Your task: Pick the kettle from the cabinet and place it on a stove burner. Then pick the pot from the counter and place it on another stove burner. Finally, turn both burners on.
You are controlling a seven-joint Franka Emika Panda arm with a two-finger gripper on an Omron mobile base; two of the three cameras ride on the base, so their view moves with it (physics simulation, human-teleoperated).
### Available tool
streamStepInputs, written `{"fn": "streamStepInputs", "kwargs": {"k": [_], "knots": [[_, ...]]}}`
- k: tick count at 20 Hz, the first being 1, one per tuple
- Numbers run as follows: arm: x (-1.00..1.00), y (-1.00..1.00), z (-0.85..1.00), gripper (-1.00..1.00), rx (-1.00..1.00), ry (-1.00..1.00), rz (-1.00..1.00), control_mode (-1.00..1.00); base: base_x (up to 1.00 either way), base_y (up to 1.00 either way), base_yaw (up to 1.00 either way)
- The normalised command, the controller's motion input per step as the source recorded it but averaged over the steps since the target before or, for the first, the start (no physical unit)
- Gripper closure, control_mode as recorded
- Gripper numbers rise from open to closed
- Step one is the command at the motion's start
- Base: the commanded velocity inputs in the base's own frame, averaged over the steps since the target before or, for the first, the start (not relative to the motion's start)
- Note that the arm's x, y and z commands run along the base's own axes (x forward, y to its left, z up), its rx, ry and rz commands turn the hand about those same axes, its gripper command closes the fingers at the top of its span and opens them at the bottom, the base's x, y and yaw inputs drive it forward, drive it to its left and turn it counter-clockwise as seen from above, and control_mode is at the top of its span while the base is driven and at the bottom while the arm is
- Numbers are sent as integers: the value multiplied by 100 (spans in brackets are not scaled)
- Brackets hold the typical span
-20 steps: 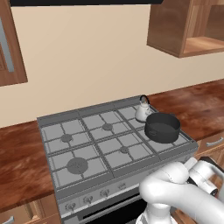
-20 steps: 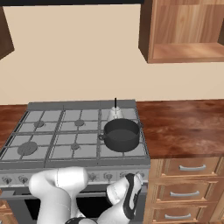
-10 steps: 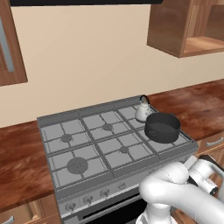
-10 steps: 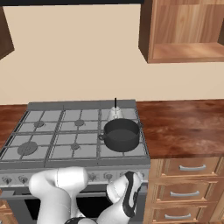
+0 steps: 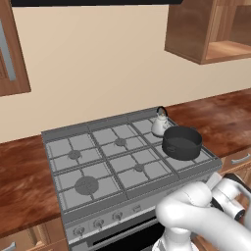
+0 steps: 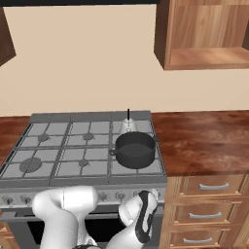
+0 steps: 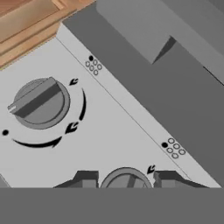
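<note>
On the stove's front panel, a round knob (image 7: 40,103) sits left of the tool (image 7: 126,177), ringed by black curved arrows; small dot clusters, each with one filled dot, mark the panel above, and no readable words or brand appear. The tool's two dark fingertips (image 7: 85,178) stand apart on either side of a second knob (image 7: 126,178); whether they touch it cannot be told. On the stove (image 6: 29,146), the pot (image 6: 134,149) rests on the front right grate, with the kettle (image 6: 128,124) just behind it on the rear right grate. Right of the stove runs the surface (image 6: 204,141), and the open cabinet (image 6: 204,34) hangs above it.
</note>
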Motion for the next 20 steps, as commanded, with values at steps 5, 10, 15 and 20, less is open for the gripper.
{"fn": "streamStepInputs", "kwargs": {"k": [5, 10, 15, 20], "knots": [[-3, 3, 19, 100, -25, -8, 6, -100, 0, 0, 0], [-4, 4, 15, 100, -25, -5, 5, -100, 0, 0, 0], [-3, 2, 6, 100, -23, -2, 4, -100, 0, 0, 0], [-3, 14, 1, 100, -19, 0, 2, -100, 0, 0, 0]]}}
